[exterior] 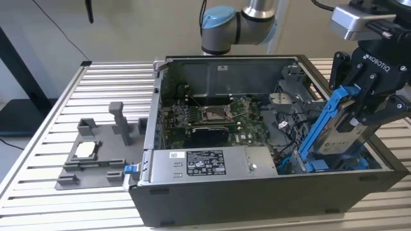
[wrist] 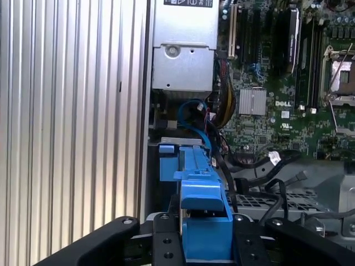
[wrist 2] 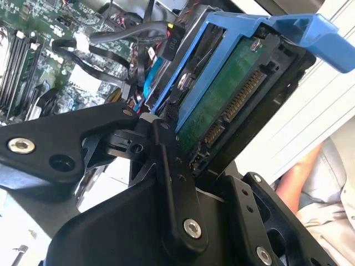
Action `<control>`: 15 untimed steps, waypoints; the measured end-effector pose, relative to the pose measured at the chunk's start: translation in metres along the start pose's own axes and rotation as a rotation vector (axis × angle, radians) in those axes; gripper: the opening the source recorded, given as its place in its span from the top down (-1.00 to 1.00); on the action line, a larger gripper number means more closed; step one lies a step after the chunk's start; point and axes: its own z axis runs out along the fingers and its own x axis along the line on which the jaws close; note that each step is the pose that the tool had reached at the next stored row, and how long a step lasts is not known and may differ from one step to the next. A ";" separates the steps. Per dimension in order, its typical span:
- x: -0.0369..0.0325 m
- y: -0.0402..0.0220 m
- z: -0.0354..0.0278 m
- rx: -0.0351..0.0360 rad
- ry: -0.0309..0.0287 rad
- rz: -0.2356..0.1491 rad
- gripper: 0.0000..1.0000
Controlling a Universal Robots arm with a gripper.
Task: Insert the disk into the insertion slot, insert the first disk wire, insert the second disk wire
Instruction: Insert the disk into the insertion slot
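Jaws are clamped on the disk (exterior: 340,137), held tilted over the insertion slot (exterior: 319,167) beneath them, unseated, its connector (wrist 2: 238,105) bare.

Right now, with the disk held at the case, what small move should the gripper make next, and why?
Probably ease the disk a little down along its own tilt. The gripper is shut on it, its lower end is already at the blue tabs of the insertion slot, and it leans with its upper part not yet in the slot.
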 end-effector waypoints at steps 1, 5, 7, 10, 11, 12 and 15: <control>0.0002 -0.0001 0.0018 0.0002 -0.0009 0.000 0.35; 0.0007 -0.0005 0.0090 0.0001 -0.0039 0.000 0.35; 0.0007 -0.0006 0.0127 0.0001 -0.0043 0.000 0.35; 0.0007 -0.0008 0.0181 0.0002 -0.0056 0.000 0.35; 0.0007 -0.0009 0.0200 0.0005 -0.0059 0.000 0.35; 0.0007 -0.0009 0.0206 0.0014 -0.0057 0.000 0.35; 0.0007 -0.0009 0.0205 0.0015 -0.0043 0.000 0.35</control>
